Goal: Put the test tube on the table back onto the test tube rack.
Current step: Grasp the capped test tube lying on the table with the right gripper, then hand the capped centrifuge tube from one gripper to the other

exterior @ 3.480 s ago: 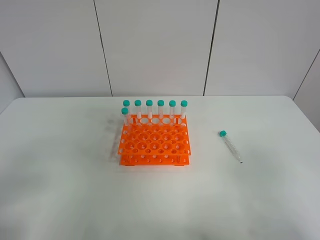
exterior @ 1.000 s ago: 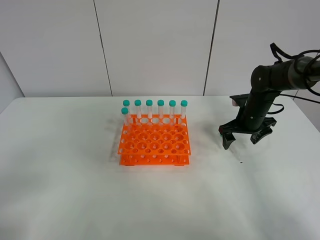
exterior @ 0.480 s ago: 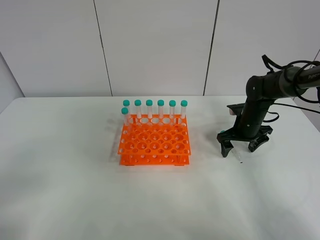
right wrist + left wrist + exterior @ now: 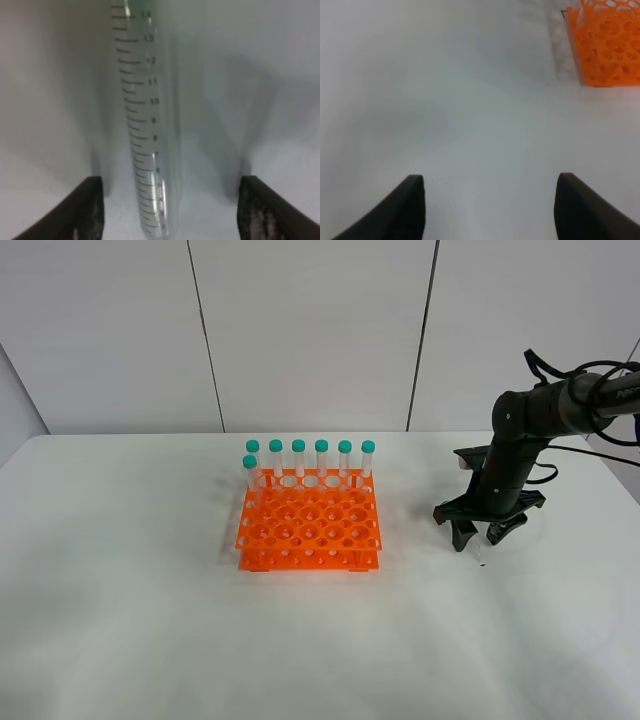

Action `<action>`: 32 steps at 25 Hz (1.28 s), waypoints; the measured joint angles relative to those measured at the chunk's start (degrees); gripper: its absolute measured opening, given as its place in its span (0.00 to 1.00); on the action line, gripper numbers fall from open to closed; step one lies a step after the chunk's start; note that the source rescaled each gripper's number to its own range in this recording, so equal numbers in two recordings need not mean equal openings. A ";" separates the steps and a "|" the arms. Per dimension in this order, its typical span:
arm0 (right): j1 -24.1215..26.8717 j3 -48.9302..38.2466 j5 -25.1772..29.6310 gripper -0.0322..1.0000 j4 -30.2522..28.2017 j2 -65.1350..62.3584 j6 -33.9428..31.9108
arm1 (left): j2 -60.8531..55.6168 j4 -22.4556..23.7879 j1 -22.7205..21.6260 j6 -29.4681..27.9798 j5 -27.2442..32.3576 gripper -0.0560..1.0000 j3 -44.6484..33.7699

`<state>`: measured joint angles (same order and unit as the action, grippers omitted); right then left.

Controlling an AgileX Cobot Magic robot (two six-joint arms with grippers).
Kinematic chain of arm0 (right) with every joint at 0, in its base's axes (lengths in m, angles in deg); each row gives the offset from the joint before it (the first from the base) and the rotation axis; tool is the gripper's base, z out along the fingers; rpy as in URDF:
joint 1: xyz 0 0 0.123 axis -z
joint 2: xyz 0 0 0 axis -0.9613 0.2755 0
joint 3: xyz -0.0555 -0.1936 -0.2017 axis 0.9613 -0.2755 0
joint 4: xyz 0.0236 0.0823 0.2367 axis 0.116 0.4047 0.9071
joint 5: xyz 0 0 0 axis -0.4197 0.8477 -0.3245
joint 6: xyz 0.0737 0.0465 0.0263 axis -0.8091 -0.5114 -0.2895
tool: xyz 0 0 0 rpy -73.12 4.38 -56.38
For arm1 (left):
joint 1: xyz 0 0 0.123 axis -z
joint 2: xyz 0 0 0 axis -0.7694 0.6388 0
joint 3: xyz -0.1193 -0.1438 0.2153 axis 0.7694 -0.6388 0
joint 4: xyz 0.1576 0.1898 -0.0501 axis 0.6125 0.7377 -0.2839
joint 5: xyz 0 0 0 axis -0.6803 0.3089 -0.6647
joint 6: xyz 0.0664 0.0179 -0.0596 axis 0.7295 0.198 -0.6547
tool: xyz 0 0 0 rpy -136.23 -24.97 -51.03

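The test tube lies on the white table, clear with black graduations. In the exterior view its pointed tip shows below my right gripper, and a bit of the teal cap behind it. The right gripper is low over the tube, open, with one finger on each side of it and a gap to both. The orange test tube rack stands left of it at the table's middle and also shows in the left wrist view. My left gripper is open and empty over bare table.
Several teal-capped tubes stand upright along the rack's back row, with one more at its left end. The right arm's cables hang at the far right. A white panelled wall stands behind the table.
The right arm came in from the right and lowered over the lying tube. Since half a second ago its fingers have drawn slightly closer together around the tube.
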<state>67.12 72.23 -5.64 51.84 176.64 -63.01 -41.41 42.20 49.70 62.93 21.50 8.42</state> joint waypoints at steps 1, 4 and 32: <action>0.00 0.00 -0.06 0.58 0.00 0.00 0.00 | 0.00 0.00 0.00 0.00 0.00 0.81 0.00; 0.00 0.00 -0.32 0.51 0.00 0.00 0.00 | 0.00 0.00 0.00 0.00 0.00 0.81 0.00; 0.00 -7.41 3.94 0.04 0.90 -31.25 6.11 | 0.00 0.00 0.00 0.00 0.00 0.81 0.00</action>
<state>67.12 64.82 -1.70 52.74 145.38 -56.90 -41.41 42.20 49.70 62.93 21.50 8.42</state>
